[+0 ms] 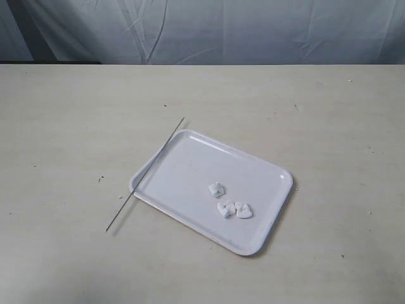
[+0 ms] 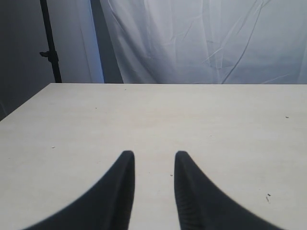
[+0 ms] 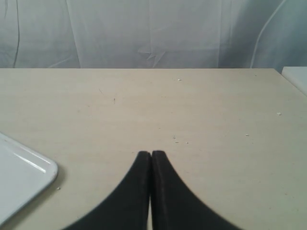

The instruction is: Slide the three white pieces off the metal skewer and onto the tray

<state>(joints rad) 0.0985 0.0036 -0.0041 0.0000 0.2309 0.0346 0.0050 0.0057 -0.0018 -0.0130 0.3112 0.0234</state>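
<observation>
Three white pieces lie loose on the white tray [image 1: 190,171]: one [image 1: 217,189] near its middle and two [image 1: 224,208] [image 1: 243,210] side by side closer to the near rim. The thin metal skewer [image 1: 145,175] lies bare along the tray's left edge, partly leaning on the rim. Neither arm shows in the exterior view. My left gripper [image 2: 154,154] hovers open over bare table with nothing between its fingers. My right gripper [image 3: 151,154] is shut with its fingers touching and nothing in them; a corner of the tray [image 3: 29,175] shows beside it.
The beige table [image 1: 76,126] stretches all around the tray. A pale curtain [image 1: 221,31] hangs behind the far edge. A dark stand pole [image 2: 49,43] rises beyond the table in the left wrist view.
</observation>
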